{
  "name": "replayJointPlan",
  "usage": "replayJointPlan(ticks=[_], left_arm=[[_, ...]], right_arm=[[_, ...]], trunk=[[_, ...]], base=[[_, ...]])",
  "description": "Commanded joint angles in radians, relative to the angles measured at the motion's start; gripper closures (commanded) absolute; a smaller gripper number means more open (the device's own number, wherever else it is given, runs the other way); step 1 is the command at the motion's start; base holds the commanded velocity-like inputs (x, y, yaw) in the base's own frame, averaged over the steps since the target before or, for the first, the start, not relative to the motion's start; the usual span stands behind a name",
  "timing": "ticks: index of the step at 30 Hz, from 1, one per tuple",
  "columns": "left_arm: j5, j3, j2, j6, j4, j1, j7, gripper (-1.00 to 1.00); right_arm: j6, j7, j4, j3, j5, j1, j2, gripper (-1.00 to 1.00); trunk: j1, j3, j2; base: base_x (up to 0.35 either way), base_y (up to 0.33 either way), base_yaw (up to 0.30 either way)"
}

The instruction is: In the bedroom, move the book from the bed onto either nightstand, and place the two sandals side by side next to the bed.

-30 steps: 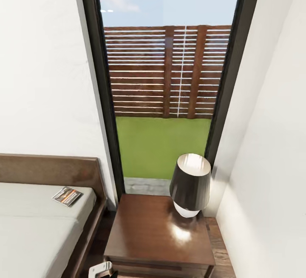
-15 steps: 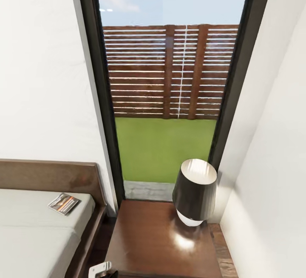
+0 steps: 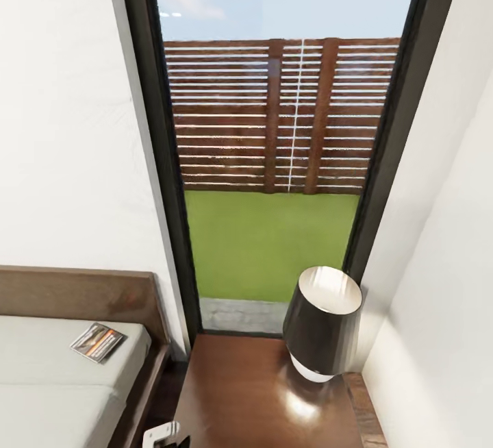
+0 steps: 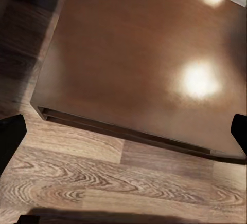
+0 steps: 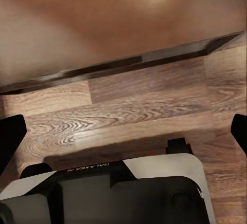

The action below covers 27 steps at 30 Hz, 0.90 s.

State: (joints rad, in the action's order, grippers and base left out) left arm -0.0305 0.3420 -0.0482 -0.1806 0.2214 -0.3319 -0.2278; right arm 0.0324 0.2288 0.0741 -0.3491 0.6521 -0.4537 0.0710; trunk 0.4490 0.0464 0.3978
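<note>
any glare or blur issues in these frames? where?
Head view: sharp overall, with a bright specular spot on the nightstand top beneath the lamp; the book stays legible on the bed. Left wrist view: a strong glare patch on the glossy top, floor grain crisp. Right wrist view: the nightstand surface is soft and blurred, with glare at the frame edge.

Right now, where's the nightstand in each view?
Head: nightstand at bottom centre, right of the bed, lamp on its back right.
Left wrist: its glossy top covers the upper part, front edge above the floor.
Right wrist: its top runs across the upper part.
Shared landmark: the bright lamp glare on the top.
</note>
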Motion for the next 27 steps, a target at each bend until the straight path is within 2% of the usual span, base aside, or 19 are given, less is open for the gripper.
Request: replayJointPlan(ticks=[1,9,18,27], left_arm=[[-0.003,0.008,0.0,-0.002,-0.001,-0.001,-0.005,-1.0],[-0.003,0.008,-0.001,-0.002,-0.001,-0.001,-0.005,-1.0],[-0.003,0.008,-0.001,-0.002,-0.001,-0.001,-0.005,-1.0],[-0.003,0.008,0.0,-0.002,-0.001,-0.001,-0.006,-1.0]], right_arm=[[0.004,0.007,0.004,-0.008,0.011,-0.002,0.0,-1.0],[0.004,0.007,0.004,-0.008,0.011,-0.002,0.0,-1.0],[0.004,0.007,0.004,-0.008,0.01,-0.002,0.0,-1.0],[0.004,0.007,0.004,-0.008,0.011,-0.002,0.0,-1.0]], trunk=[[0.001,0.002,0.002],[0.001,0.002,0.002],[0.001,0.002,0.002],[0.001,0.002,0.002]], base=[[0.131,0.003,0.005],[0.019,0.0,0.19],[0.001,0.0,0.029],[0.057,0.044,0.165]])
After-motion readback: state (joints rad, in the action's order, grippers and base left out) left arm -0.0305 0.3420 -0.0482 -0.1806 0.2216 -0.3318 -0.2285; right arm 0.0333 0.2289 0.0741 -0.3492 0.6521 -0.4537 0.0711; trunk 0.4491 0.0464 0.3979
